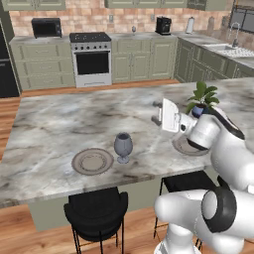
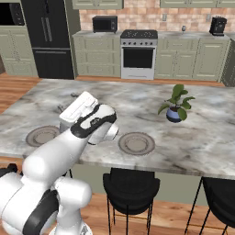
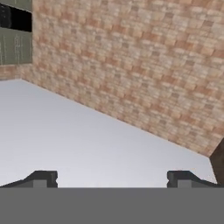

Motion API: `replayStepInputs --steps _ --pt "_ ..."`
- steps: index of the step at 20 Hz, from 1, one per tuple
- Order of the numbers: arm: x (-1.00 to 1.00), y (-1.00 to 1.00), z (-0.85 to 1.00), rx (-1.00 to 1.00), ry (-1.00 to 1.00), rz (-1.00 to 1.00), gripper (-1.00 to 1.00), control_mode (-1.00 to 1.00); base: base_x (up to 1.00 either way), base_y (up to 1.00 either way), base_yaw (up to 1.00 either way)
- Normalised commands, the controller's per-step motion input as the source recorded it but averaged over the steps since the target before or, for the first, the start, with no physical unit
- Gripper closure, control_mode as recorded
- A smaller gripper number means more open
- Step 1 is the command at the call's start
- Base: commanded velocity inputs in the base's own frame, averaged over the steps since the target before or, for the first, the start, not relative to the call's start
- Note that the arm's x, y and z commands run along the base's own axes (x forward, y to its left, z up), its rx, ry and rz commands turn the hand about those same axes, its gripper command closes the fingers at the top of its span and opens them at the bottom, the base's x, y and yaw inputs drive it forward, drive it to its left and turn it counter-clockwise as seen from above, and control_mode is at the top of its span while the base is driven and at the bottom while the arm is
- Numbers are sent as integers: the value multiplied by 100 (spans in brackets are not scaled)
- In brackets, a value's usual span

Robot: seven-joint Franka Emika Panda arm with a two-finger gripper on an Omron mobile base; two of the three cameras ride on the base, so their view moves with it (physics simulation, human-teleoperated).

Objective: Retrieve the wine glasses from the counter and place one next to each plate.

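Left base view: my arm rises from the lower right and bends over the near edge of the counter (image 1: 74,116), a veined marble slab. My hand is raised above the slab, turned away toward the far wall; the fingers themselves stick out to the left of the white hand body here. One glass (image 1: 123,147), bluish grey, stands upright on the counter just right of the left plate (image 1: 93,161), close beside it but not on it. The right plate (image 1: 184,147) is partly covered by my forearm. A potted plant (image 1: 202,99) stands beyond it, further back on the slab. A black stool (image 1: 96,208) sits under the counter edge below the left plate. A stove (image 1: 91,58) stands against the back wall.

Right base view: my arm crosses from the lower left and hides the stretch of counter just right of the left plate (image 2: 41,136). The right plate (image 2: 136,143) lies bare near the front edge, with nothing standing beside it. The plant (image 2: 175,104) stands well behind and to its right.

Hand view: my gripper (image 3: 112,179) points up at a brick wall and a plain grey surface. My fingertips (image 3: 43,178) stand spread wide apart with nothing between them.
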Motion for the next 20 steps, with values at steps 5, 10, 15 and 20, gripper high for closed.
replayStepInputs --steps 5,10,15,20 --pt "-31 0 54 4 -7 5 -100 -100 0 0 0" --pt "-87 -1 20 0 -6 3 -100 -100 0 0 0" --pt "-78 -6 20 -3 0 6 -100 -100 0 0 0" --pt "-49 -3 0 -12 0 10 -100 -100 0 0 0"
